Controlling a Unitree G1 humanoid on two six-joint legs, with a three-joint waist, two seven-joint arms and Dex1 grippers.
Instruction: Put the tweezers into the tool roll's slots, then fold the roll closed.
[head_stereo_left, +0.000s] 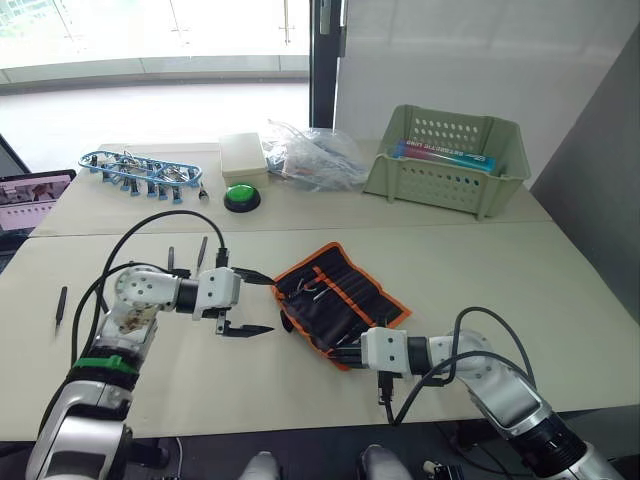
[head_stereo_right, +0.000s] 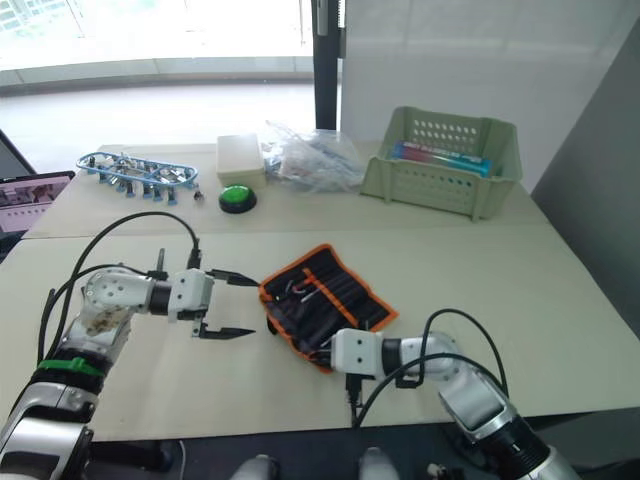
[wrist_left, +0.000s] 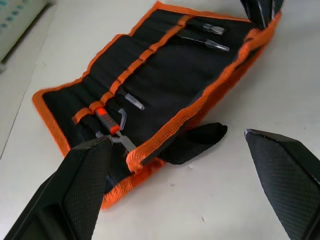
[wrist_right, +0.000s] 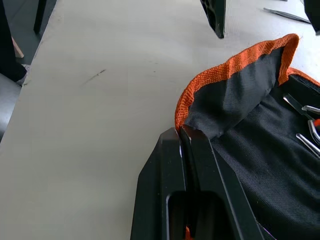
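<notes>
Left end effector (wrist_left: 182, 185) (fingers spread wide) faces the tool roll (wrist_left: 165, 85).

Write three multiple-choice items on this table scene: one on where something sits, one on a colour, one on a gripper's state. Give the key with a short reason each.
1. Where is the round push button?
A. Inside the green basket
B. On the table beside the white box
C. On top of the tool roll

2. What colour is the tool roll's trim?
A. Blue
B. Yellow
C. Orange

3. How does the left gripper stand?
A. Open, beside the roll's near end
B. Shut on a tweezer
C. Shut on the basket's rim

Key: B, the button lies just in front of the white box; C, an orange border runs round the black fabric; A, its fingers are spread apart with nothing between them, while the right gripper pinches the roll's edge.
</notes>
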